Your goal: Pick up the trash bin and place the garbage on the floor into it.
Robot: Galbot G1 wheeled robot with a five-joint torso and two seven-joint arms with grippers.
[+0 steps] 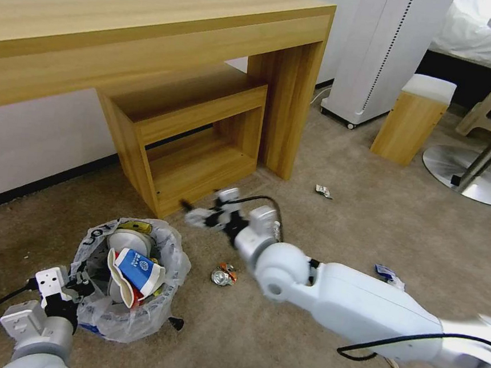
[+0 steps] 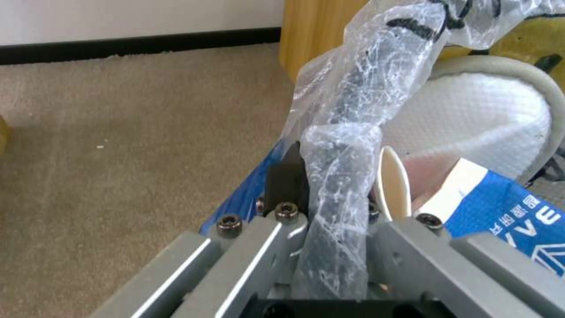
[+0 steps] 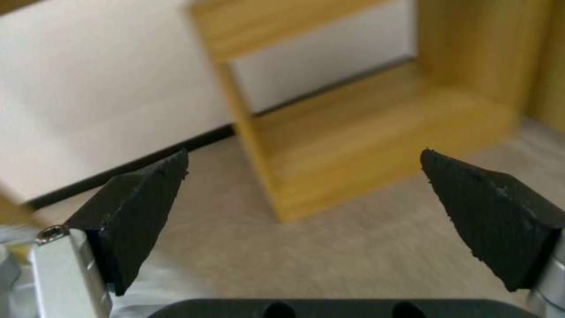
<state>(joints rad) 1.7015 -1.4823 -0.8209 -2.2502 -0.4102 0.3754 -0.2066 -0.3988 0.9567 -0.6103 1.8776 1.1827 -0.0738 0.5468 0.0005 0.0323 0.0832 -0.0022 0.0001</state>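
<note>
The left end effector (image 1: 78,291) is gripping the bag-lined rim of the trash bin (image 1: 128,280), which is sitting at the near left on the floor (image 1: 333,232); in the left wrist view its fingers (image 2: 287,185) are clamping the bag and rim. The bin is already holding a white slipper (image 1: 127,240) and a blue-and-white carton (image 1: 138,269). The right end effector (image 1: 197,214) is hovering wide open and empty beyond the bin, in front of the low shelf (image 1: 196,162). Judged partly done: a crushed can (image 1: 224,275), a small wrapper (image 1: 323,191) and a white-blue packet (image 1: 388,274) are lying uncollected on the carpet.
</note>
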